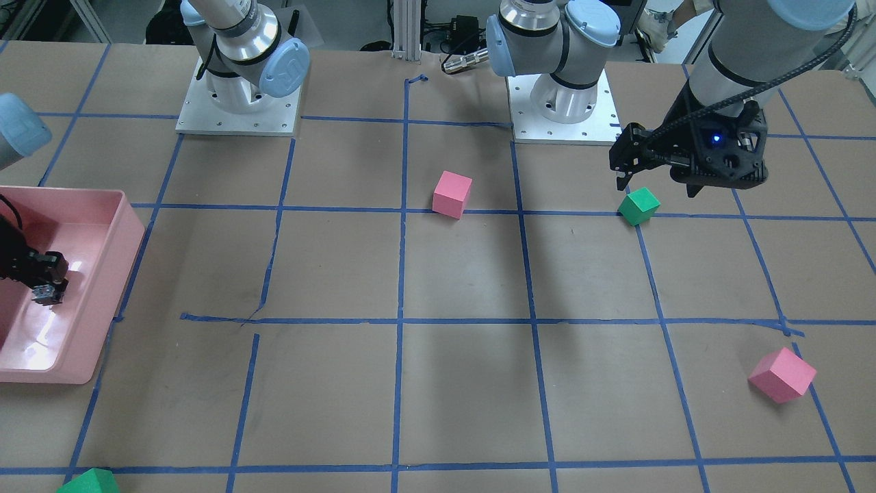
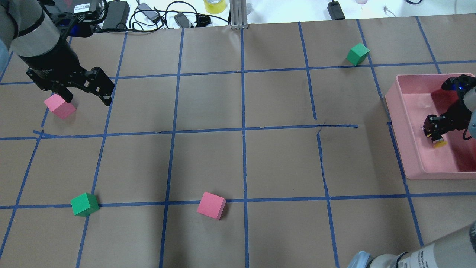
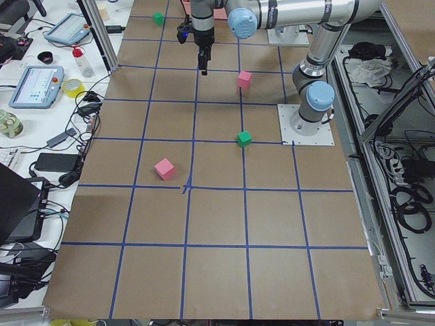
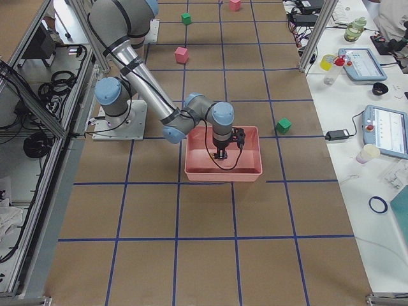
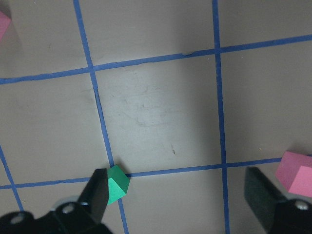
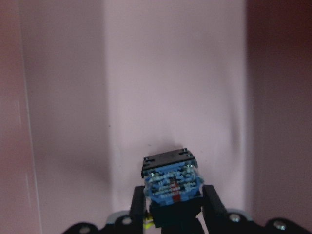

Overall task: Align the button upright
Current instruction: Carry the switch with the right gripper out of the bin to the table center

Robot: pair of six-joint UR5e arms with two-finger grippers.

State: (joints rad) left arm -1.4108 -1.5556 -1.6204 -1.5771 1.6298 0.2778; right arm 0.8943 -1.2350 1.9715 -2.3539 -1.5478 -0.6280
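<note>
My right gripper (image 2: 434, 131) reaches into the pink bin (image 2: 405, 149) and is shut on the button (image 2: 440, 143). Its yellow cap shows in the overhead view. Its silver-blue terminal base (image 6: 172, 183) shows between the fingers (image 6: 210, 204) in the right wrist view and below the gripper (image 1: 45, 286) in the front view, so the button (image 1: 46, 296) is held tilted just above the bin floor. My left gripper (image 2: 88, 99) is open and empty, hovering at the table's far left between a pink cube (image 2: 59, 106) and a green cube (image 5: 117, 184).
Pink cubes (image 1: 452, 194) (image 1: 782, 374) and green cubes (image 1: 638, 205) (image 1: 89, 483) lie scattered on the brown gridded table. The bin's walls (image 1: 102, 308) enclose my right gripper. Cables and chargers lie along the table's far edge (image 2: 148, 15).
</note>
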